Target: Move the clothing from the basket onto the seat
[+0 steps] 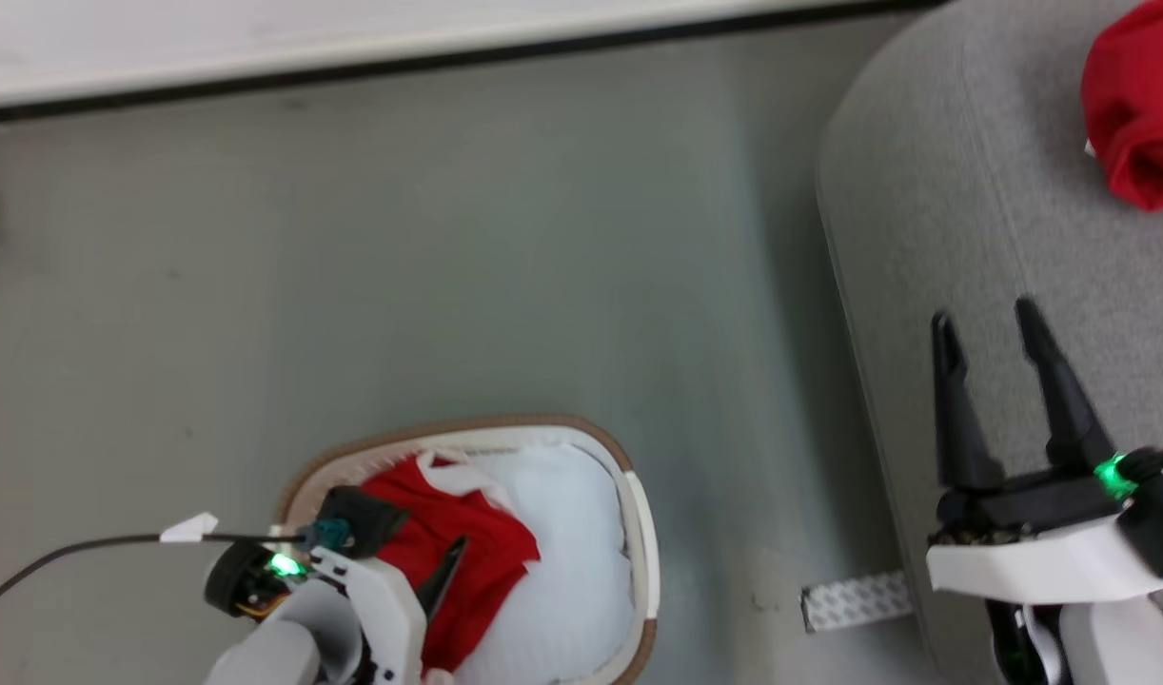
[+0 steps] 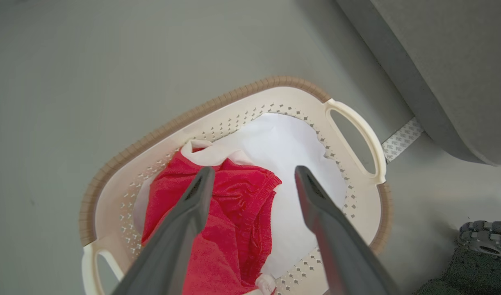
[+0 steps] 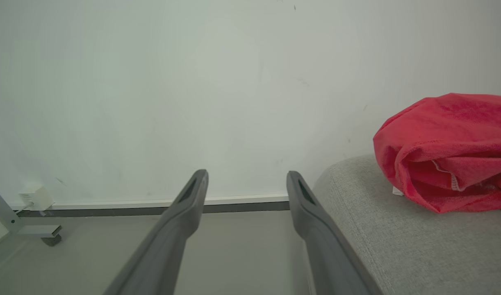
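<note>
The cream basket with its tan rim stands on the floor at the bottom centre of the head view. Inside it lies a red garment with a white band edge, on white material. My left gripper hangs open just above this garment, and one dark finger shows over the red cloth. A second red garment with pale stitching lies bunched on the grey seat. My right gripper is open and holds nothing, over the seat's left edge.
A strip of white patterned tape lies on the grey floor between basket and seat. A white wall with a dark baseboard runs along the far side. A black cable trails to my left wrist. A grey metal foot stands by the wall.
</note>
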Controlling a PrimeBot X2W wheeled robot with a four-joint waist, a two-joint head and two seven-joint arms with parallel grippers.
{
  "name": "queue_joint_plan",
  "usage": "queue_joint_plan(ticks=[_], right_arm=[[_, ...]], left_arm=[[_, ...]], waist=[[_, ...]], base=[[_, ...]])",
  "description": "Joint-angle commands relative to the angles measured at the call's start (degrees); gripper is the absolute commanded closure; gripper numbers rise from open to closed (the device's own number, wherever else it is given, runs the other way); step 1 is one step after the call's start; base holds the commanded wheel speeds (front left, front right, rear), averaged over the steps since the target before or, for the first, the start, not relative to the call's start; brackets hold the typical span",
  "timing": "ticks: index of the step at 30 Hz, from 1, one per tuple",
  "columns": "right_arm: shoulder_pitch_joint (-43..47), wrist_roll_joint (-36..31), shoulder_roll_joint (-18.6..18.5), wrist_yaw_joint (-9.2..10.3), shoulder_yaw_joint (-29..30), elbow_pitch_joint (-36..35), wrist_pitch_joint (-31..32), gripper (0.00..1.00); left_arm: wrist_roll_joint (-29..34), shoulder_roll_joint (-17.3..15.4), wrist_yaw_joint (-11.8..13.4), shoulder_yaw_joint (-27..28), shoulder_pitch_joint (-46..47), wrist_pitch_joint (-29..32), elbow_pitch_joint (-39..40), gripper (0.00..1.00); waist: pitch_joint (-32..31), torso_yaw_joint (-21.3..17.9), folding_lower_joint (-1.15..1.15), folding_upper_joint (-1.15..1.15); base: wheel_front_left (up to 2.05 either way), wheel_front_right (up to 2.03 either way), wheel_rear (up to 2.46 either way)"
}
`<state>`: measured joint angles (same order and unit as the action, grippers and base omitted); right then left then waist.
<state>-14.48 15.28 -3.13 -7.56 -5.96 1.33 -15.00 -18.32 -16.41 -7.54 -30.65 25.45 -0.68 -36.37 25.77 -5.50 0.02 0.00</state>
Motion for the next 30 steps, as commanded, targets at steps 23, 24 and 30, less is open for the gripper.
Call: queue_joint_plan(ticks=[23, 24, 30], right_arm=[[-9.02, 6.39, 0.26, 0.15, -1.86, -7.69, -0.14, 0.00], [-9.00, 6.54, 0.27, 0.15, -1.85, -7.69, -0.14, 0.00], [-9.38, 7.24, 0.28, 0.15, -2.19, -7.70, -0.14, 0.00]], left_arm=[[-2.12, -7.17, 0.14, -30.97, 25.16, 8.76, -25.92, 0.00], [-2.35, -7.15, 0.14, -31.55, 25.60, 8.94, -26.39, 0.00], [-3.58, -7.06, 0.13, -34.66, 27.70, 8.30, -27.25, 0.00]], waist=[[24.44, -9.31, -0.02, 0.00], [24.70, -9.63, -0.02, 0.00], [26.41, -11.22, -0.02, 0.00]], base=[[0.00, 0.00, 0.00], [0.00, 0.00, 0.00], [0.00, 0.00, 0.00]])
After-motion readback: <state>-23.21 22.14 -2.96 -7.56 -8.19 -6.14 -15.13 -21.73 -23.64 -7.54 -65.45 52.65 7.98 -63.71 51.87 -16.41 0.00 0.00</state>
